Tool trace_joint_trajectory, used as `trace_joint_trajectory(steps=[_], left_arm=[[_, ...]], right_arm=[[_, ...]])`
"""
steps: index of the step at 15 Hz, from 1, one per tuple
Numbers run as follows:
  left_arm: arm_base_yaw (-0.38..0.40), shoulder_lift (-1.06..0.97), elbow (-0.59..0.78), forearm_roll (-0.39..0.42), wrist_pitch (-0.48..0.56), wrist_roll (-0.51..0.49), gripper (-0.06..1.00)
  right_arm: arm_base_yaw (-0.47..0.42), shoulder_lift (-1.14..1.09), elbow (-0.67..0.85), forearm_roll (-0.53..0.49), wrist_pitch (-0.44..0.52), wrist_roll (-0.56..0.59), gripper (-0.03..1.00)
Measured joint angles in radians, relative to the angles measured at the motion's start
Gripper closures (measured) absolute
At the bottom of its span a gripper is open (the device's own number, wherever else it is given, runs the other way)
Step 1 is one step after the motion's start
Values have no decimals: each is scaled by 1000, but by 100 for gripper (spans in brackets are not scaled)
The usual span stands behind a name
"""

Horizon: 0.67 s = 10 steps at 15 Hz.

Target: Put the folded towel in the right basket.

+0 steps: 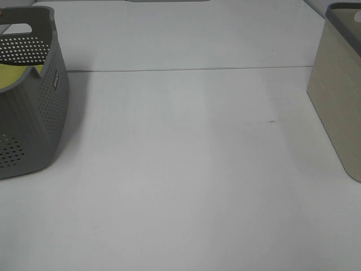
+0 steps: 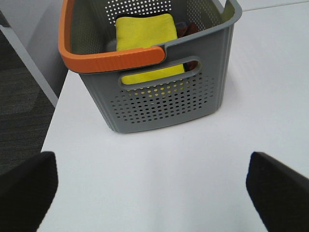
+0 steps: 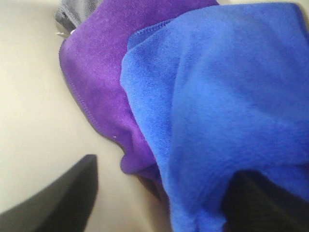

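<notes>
In the right wrist view a blue towel [image 3: 227, 96] lies on a purple towel [image 3: 104, 72] against the beige inside of the right basket [image 3: 34, 121]. My right gripper [image 3: 161, 208] is inside this basket, its fingers wide apart, with the blue towel's edge between them. The right basket [image 1: 338, 96] stands at the right edge of the exterior view. My left gripper [image 2: 152, 198] is open and empty above the table, short of the grey left basket [image 2: 164, 101]. A folded yellow towel [image 2: 145, 36] lies in that basket. Neither arm shows in the exterior view.
The grey basket [image 1: 34, 113] has an orange handle [image 2: 106, 60] and a dark red item [image 2: 188, 29] beside the yellow towel. A grey cloth [image 3: 77, 9] shows behind the purple towel. The white table [image 1: 186, 169] has a seam across it; its edge is beside the grey basket.
</notes>
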<state>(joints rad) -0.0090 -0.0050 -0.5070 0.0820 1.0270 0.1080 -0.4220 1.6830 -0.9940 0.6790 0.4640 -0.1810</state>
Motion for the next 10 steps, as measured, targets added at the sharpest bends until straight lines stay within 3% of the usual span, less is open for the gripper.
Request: trace_joint_trajectory(steps=[3, 10], left_arm=[[0, 0, 0, 0, 0, 0, -4], [0, 0, 0, 0, 0, 0, -4]], right_arm=[[0, 0, -16, 33, 34, -20, 21], [0, -99, -199, 102, 184, -71, 20]])
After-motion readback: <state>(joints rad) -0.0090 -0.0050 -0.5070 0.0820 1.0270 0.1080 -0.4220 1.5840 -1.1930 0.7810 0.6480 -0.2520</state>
